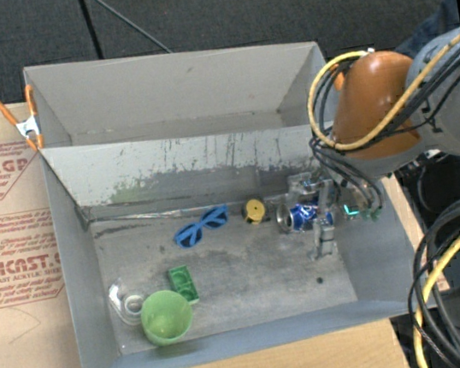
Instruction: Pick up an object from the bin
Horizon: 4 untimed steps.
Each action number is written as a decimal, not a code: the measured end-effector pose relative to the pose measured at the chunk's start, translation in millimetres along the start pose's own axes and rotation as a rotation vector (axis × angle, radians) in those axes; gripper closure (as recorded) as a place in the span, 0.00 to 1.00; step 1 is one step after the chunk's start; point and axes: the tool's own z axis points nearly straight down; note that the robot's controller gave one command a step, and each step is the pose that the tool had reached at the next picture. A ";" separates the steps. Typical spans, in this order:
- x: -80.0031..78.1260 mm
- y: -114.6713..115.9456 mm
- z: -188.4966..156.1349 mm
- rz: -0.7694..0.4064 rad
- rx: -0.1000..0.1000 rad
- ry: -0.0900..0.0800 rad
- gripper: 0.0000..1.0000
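The orange cover (377,103) on the wrist of the arm is highest up, at the upper right of the frame, with yellow and black cables (328,94) looping around it. Below it the gripper (319,230) reaches down to the floor of the grey bin (172,92), in the right part of the bin, near the middle of the frame's height. It is not possible to tell whether the gripper is open or closed, because its metal parts and the cables overlap there.

A small shiny blue and silver object (302,215) lies directly at the gripper, on its left side. I cannot tell if it is gripped or only touching.

A little to the left of this object is a small yellow disc (255,210), and further left lie blue sunglasses (202,226), near the foot of the back wall. These two are apart from each other.

In the lower left of the bin stands a light green cup (166,316) with its opening up. A dark green block (182,283) lies just beside the cup on its upper right, and a clear plastic piece (128,303) lies just beside it on its upper left.
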 end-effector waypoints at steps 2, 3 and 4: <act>-23.0 -4.4 77.7 0.302 0.000 -0.008 1.00; -5.2 16.3 -64.9 0.305 -0.003 -0.016 1.00; -3.8 15.3 -59.8 0.306 -0.001 -0.008 0.00</act>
